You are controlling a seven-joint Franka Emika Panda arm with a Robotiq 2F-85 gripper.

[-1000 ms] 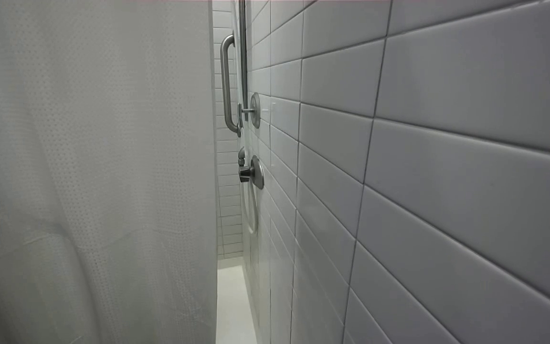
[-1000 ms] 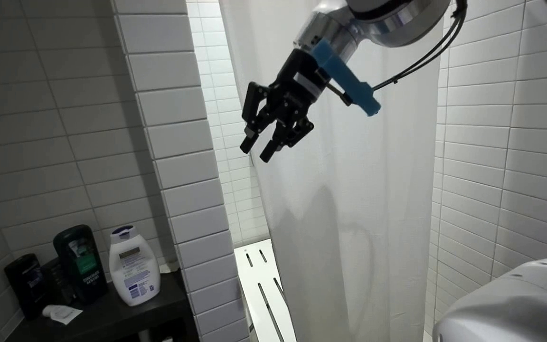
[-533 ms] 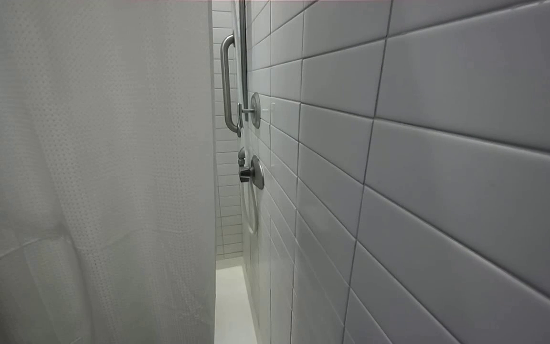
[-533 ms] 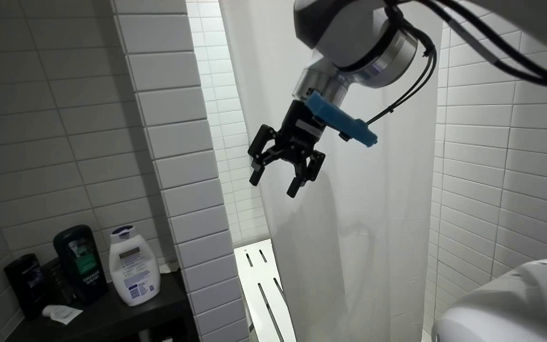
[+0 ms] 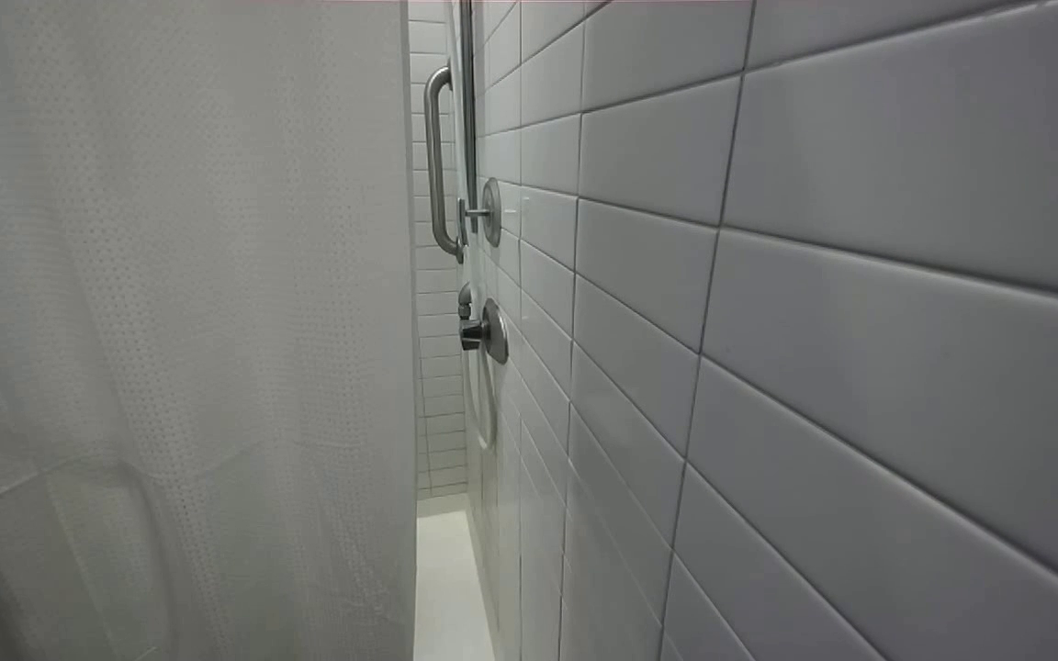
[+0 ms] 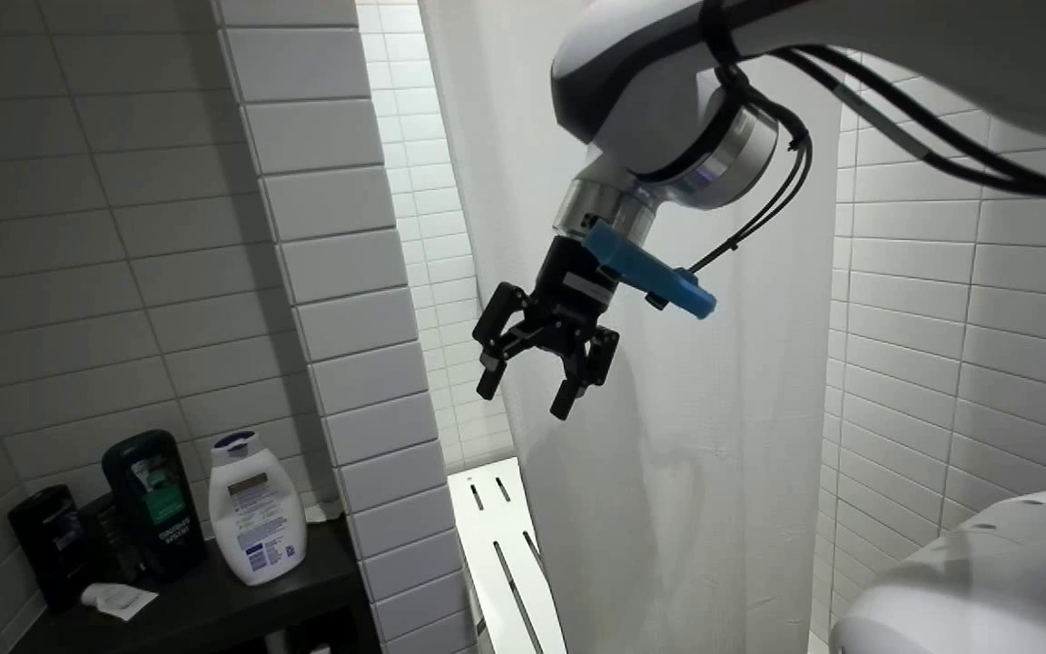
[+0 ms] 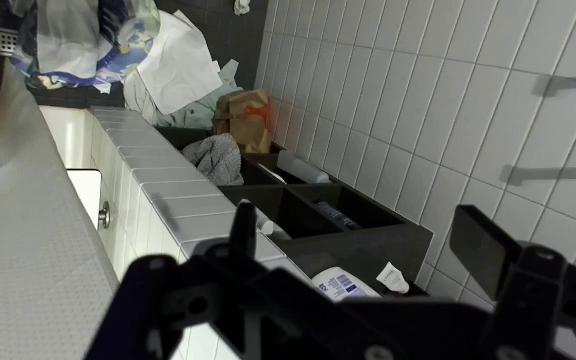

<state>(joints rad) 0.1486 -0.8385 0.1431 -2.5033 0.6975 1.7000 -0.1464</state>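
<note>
This is a bathroom's shower area. A curtain hangs beside tiled walls; past its edge are a grab bar, a knob and a hose. Toiletry bottles stand on a dark shelf.

In an exterior view: close along tiled wall. In an exterior view: facing curtain, white bottle shared with wrist view, angled downward past gripper.

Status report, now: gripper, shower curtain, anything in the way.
Gripper open, nothing held. Shower curtain hanging, not gripped. Possible obstacle: tiled partition between shower curtain and white bottle.
</note>
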